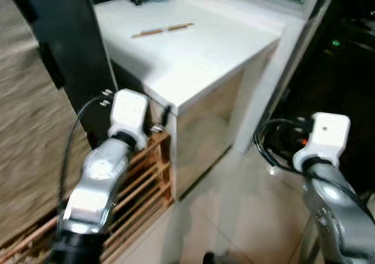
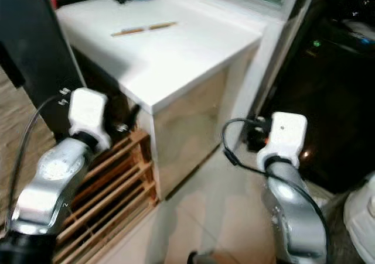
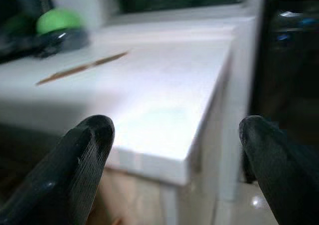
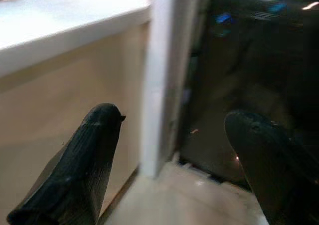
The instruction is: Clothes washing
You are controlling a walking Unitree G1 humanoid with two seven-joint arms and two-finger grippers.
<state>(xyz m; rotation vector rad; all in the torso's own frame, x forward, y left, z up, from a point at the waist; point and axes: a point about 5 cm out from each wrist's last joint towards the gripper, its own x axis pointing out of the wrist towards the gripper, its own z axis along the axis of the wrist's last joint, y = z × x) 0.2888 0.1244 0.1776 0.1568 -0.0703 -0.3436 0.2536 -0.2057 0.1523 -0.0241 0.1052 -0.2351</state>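
A: Status on the grippers?

B: Left gripper (image 3: 174,155): its 2 fingers (image 3: 75,170) spread wide, nothing between them. Right gripper (image 4: 184,170): same, wide apart, empty.

A: What's ahead of the left one?

B: White counter (image 1: 199,53), its corner straight past the gap between the fingers, not touching. Further along the top, beyond the fingertips, a thin brown stick (image 3: 82,68) lies flat. Past that, at the back, a green round thing (image 3: 57,21) on a dark base, blurred, can't identify.

A: Right one?

B: White post (image 4: 159,75) at the counter's end sits just beyond the gap, nearer the finger on the counter side. The other finger points at a dark glossy front (image 4: 249,85) with small blue and orange lights. Could be the machine, can't confirm. Pale tiled floor (image 1: 234,217) under both.

A: Clothes?

B: Can't make out any laundry.

A: Anything else?

B: Wooden slatted rack (image 1: 140,182) low beside the left arm, against the counter's side. Dark panel (image 1: 64,41) stands upright behind that arm. Black cable (image 2: 234,150) loops off the right wrist.
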